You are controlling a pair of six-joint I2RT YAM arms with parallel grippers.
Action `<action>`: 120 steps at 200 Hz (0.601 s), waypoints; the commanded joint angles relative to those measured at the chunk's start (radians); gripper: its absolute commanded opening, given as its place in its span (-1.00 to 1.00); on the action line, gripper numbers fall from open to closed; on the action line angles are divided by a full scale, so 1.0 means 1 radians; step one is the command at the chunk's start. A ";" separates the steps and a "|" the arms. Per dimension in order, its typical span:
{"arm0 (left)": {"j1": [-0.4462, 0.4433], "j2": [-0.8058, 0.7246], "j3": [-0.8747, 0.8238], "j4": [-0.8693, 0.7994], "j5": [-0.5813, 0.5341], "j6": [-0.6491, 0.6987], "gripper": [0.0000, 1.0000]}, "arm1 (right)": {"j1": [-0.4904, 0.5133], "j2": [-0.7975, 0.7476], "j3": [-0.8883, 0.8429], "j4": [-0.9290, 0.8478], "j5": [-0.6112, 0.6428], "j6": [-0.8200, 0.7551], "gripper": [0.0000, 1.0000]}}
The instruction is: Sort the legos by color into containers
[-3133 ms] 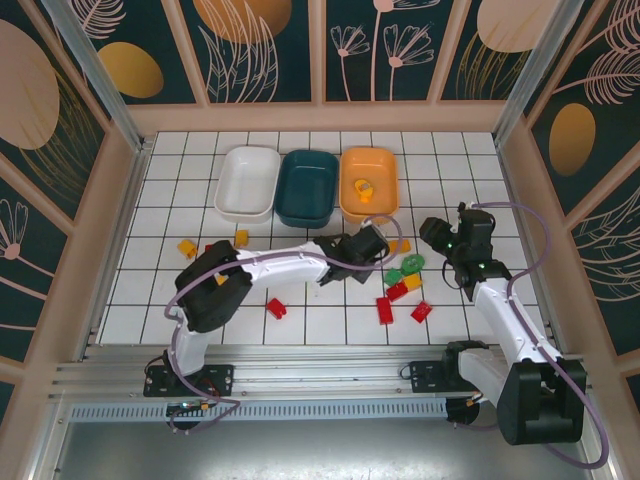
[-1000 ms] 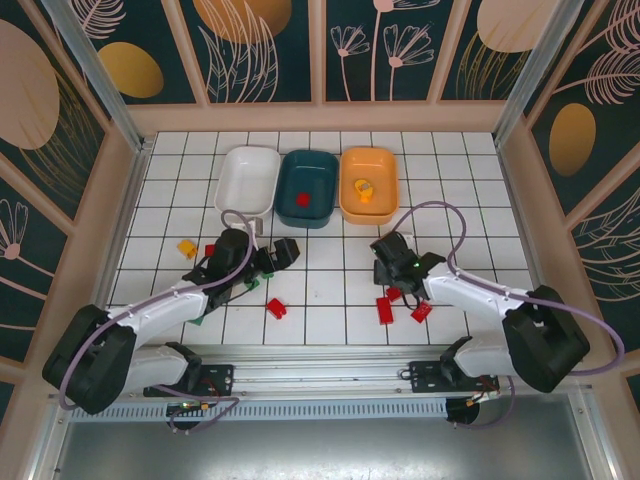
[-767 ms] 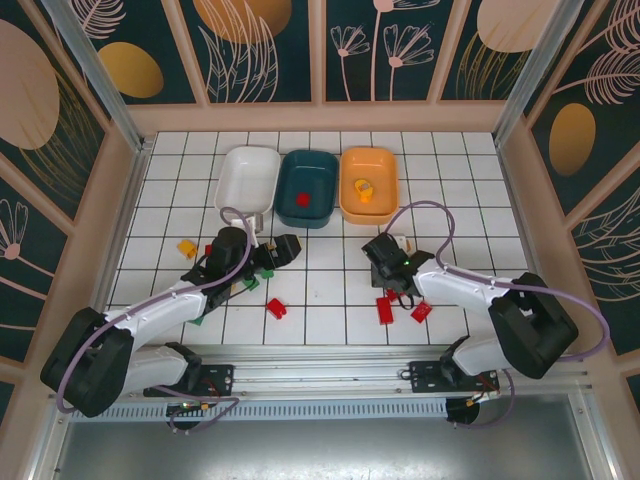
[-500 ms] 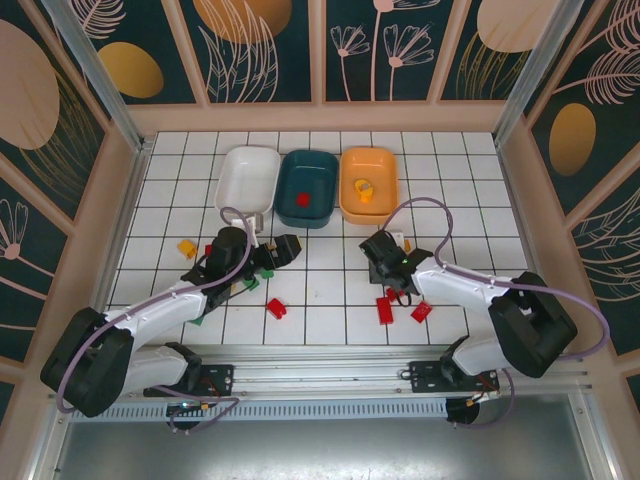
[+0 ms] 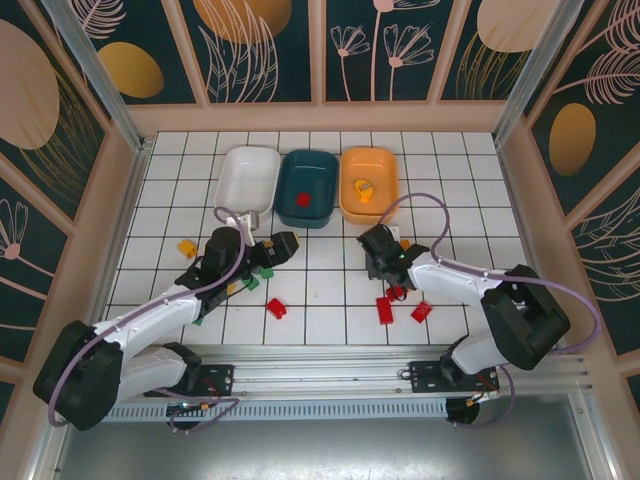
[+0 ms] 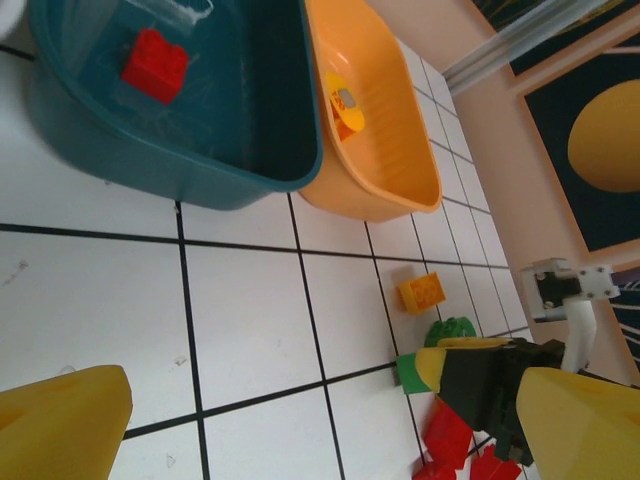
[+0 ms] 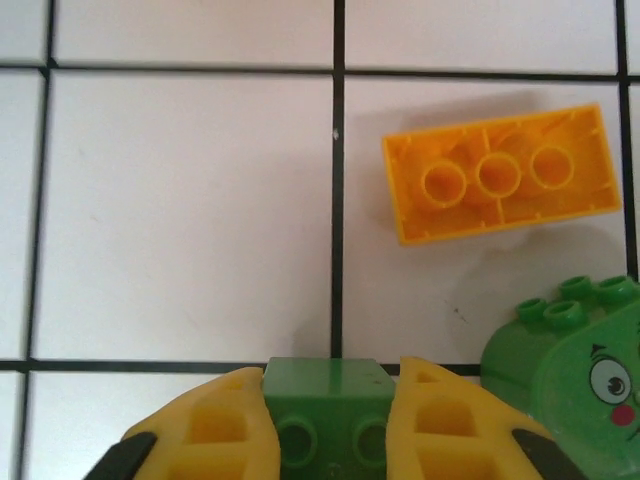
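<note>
My right gripper [image 7: 330,392] is shut on a small green lego [image 7: 325,420] just above the tiled floor; from the top it sits right of centre [image 5: 377,252]. An orange lego [image 7: 500,185] and a rounded green lego with a face [image 7: 575,350] lie beside it. My left gripper [image 5: 276,248] stands open over the floor left of centre, with nothing between its fingers [image 6: 65,425]. The white tray [image 5: 248,185], teal tray [image 5: 315,170] and orange tray [image 5: 380,165] stand in a row at the back. A red lego [image 6: 155,65] lies in the teal tray, a yellow one [image 6: 343,103] in the orange tray.
Loose red legos [image 5: 385,309] [image 5: 421,311] lie near the right arm, and another red one [image 5: 277,308] sits mid-floor. A yellow lego [image 5: 187,247] and a green one [image 5: 250,281] lie by the left arm. Wooden walls enclose the floor.
My right gripper has closed its fingers onto the green lego and come down and moved to the left. The left gripper has opened wide, risen and moved to the left.
</note>
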 commanded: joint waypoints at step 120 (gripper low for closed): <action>0.069 -0.327 -0.132 -0.286 -0.313 -0.190 0.98 | 0.076 0.608 0.864 0.275 -0.219 -0.207 -0.81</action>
